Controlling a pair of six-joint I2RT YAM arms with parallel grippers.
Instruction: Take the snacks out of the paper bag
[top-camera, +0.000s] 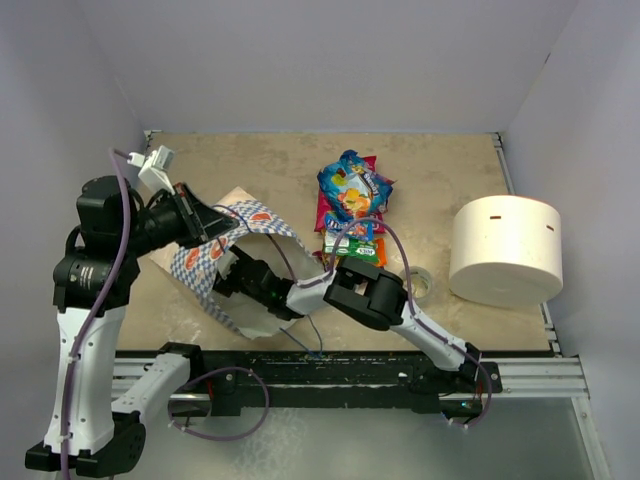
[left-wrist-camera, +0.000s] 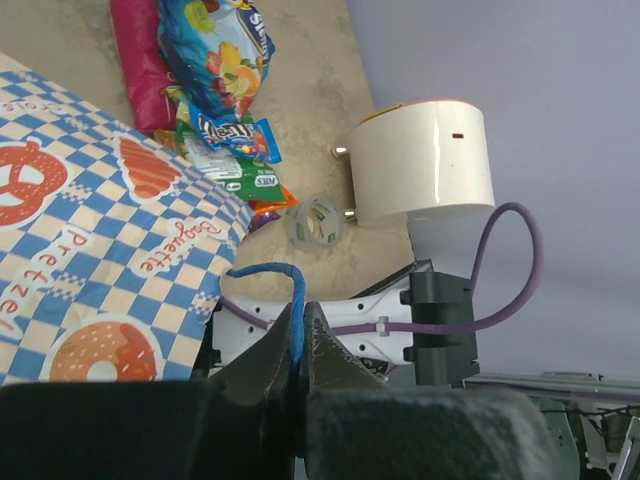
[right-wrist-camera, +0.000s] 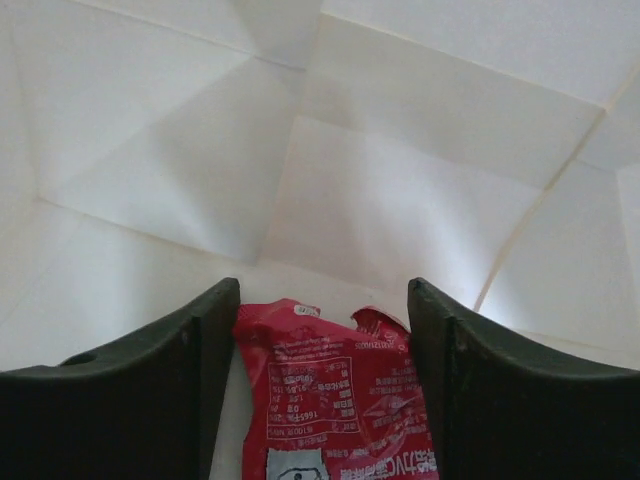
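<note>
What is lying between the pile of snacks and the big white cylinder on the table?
A small clear tape roll lies there; the left wrist view shows it best.

light: bright, even, diffuse | shadows: soft | focus: sharp; near wrist-view foreground blurred

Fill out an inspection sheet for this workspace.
Surface: beige table.
Job's things: paper bag at left; red packet inside it; snack pile out on the table.
Clutter: big white cylinder, small tape roll.
Grippers: left gripper shut on the bag's blue handle; right gripper open inside the bag, astride the red packet.
Cables: purple cable looping free, one per side.
Surroundings: plain walls; metal rail at the near edge.
</note>
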